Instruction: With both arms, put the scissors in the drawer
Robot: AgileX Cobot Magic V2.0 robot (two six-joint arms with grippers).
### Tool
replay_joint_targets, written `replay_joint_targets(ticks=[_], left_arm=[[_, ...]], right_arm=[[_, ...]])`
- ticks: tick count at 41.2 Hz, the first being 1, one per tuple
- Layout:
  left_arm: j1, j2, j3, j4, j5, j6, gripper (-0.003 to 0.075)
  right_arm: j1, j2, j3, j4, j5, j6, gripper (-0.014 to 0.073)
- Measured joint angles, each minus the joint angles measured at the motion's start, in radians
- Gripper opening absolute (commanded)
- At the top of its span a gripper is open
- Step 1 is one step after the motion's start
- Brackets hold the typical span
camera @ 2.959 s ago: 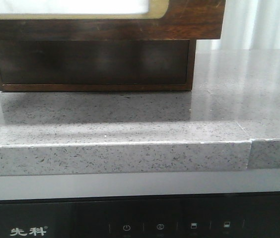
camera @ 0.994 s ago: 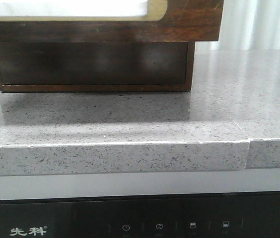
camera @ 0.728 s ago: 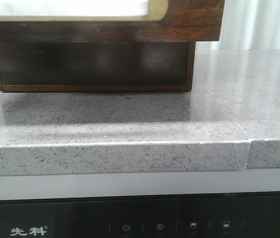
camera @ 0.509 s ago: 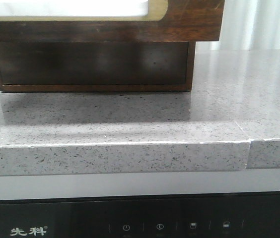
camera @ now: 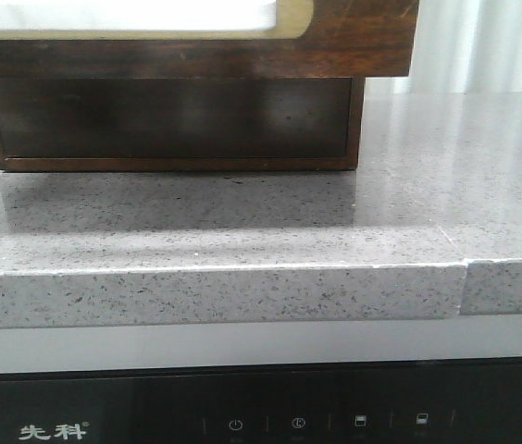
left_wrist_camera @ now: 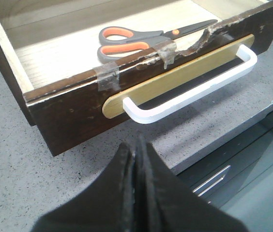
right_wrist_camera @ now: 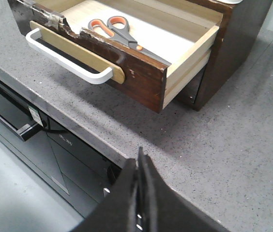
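Inside open drawer (left_wrist_camera: pixel 73 104), scissors (left_wrist_camera: pixel 141 39) already laid flat. Left gripper (left_wrist_camera: pixel 135 159), right gripper (right_wrist_camera: pixel 140 166) both closed, empty. Handle (left_wrist_camera: pixel 194 82) to be pushed squarely, centred.

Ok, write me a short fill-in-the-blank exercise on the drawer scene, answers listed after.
1. The scissors lie ____ the drawer.
2. The drawer stands ____, pulled out over the countertop.
3. The left gripper and right gripper both have their fingers ____.
4. The drawer's handle is coloured ____.

Missing words: inside; open; shut; white
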Motion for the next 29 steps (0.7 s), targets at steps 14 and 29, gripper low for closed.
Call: replay_joint_targets(ticks=[14,29], left_arm=[[0.0,0.0,0.0,0.0,-0.004,0.0,-0.002],[0.078,-0.11,0.141,0.0,-0.118,0.0,-0.002]], right_arm=[[0.0,0.0,0.0,0.0,0.0,0.0,-0.0117],[0.0,-0.002,0.0,0.0,0.0,0.0,-0.0117]])
